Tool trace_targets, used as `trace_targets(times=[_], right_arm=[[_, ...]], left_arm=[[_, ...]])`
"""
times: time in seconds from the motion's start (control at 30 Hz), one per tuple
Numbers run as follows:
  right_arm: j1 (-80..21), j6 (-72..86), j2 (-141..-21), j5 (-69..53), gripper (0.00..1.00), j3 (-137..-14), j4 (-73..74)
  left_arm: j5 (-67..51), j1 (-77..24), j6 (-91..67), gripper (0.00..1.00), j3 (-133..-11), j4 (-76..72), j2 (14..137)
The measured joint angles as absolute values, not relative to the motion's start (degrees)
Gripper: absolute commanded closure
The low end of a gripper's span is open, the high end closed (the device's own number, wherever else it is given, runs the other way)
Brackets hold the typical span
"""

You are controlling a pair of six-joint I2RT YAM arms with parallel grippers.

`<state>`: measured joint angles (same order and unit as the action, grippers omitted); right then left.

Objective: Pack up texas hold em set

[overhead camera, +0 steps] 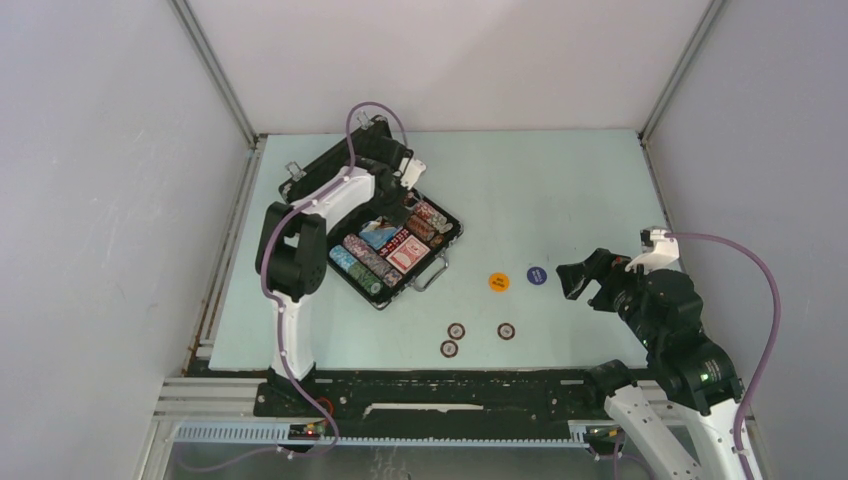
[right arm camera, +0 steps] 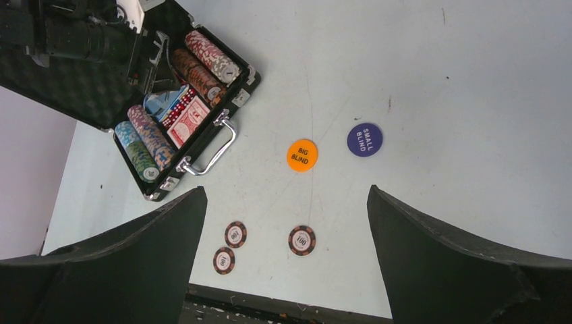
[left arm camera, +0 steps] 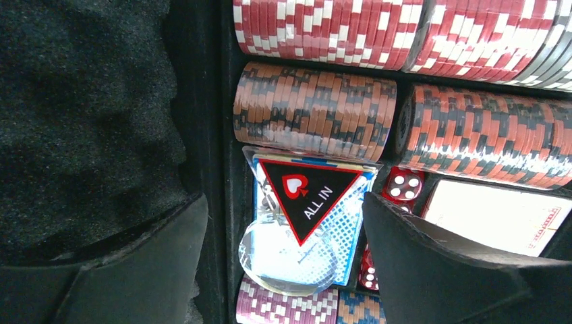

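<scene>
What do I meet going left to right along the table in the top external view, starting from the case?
Open case → three loose chips, with the orange Big Blind button just before the last → blue Small Blind button → right gripper.

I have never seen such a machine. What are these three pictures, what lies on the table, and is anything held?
They show two robot arms bolted at the near edge of a table. One picture looks down from above; the other two come from cameras on the wrists, so dark fingers frame them.

The left gripper hangs over the open black case, jaws apart. Just under it, a triangular "ALL IN" marker lies on the blue card deck, beside rows of chips and red dice.

The right gripper is wide open and empty. Still out on the table are an orange "BIG BLIND" button, a blue "SMALL BLIND" button and three loose chips.

Nothing is held.
</scene>
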<state>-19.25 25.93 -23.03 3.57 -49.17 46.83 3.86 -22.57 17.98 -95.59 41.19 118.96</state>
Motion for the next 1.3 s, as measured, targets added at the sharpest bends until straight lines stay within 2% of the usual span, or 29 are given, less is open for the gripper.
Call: trace_targets(times=[0.23, 0.43, 0.73, 1.3], right_arm=[[-19.27, 25.93, -23.16, 3.57, 0.0, -49.17, 46.83], [-19.29, 25.93, -23.24, 3.55, 0.0, -49.06, 46.78], [-19.29, 25.93, -23.24, 3.55, 0.0, -48.73, 46.35], [-19.33, 25.93, -23.24, 3.55, 0.0, -48.69, 46.17]], left_arm=[[3.75, -22.57, 16.03, 0.08, -95.59, 41.25, 118.83], [2.74, -22.31, 6.96, 0.06, -95.13, 41.08, 116.05], [0.56, -20.08, -10.96, 0.12, -84.47, 35.42, 105.91], [-2.02, -19.84, -20.67, 0.12, -79.31, 27.42, 106.67]])
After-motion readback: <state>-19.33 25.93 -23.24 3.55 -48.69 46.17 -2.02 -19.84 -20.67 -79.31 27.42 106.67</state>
